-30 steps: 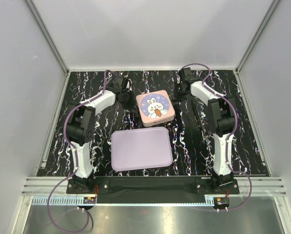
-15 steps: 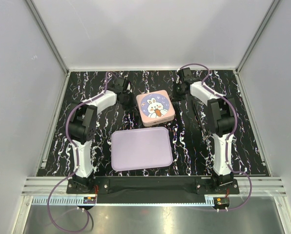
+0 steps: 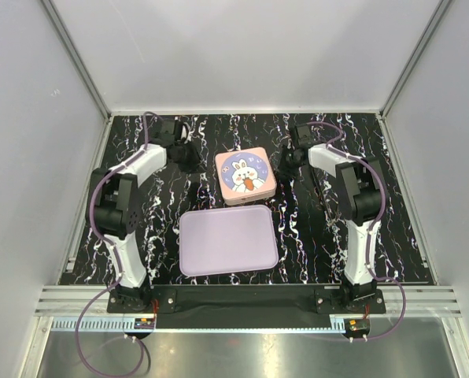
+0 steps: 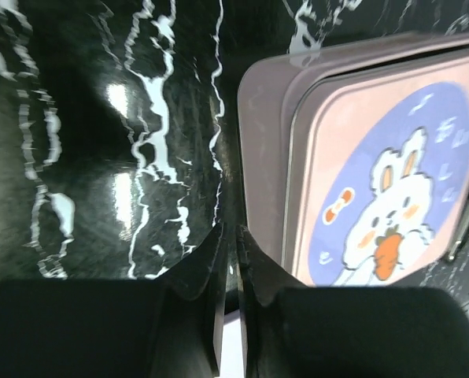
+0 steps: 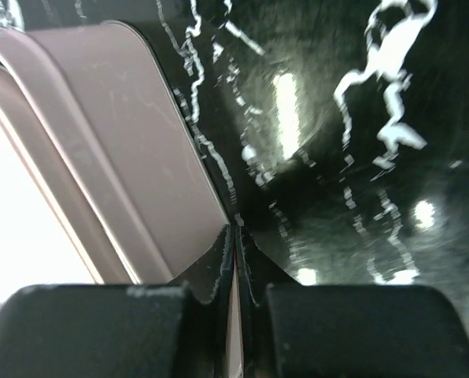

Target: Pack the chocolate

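Observation:
No chocolate shows in any view. The square pink tin (image 3: 245, 175) with a rabbit on its closed lid stands at mid-table. My left gripper (image 3: 193, 160) is low beside the tin's left side. In the left wrist view its jaws (image 4: 233, 228) stand almost together with only a thin slit and nothing between them, just off the tin's edge (image 4: 266, 157). My right gripper (image 3: 286, 162) is low at the tin's right side. The right wrist view shows it (image 5: 234, 230) shut and empty, its tip right at the tin's rim (image 5: 116, 142).
A flat lilac tray (image 3: 227, 240) lies in front of the tin, nearer the arm bases. The table top (image 3: 313, 236) is black marble with white veins. Grey walls close in the left, right and far sides.
The tin has slid slightly left. The left arm swung outward to the left and its jaws parted by a sliver. The right gripper came down closer to the tin's right side.

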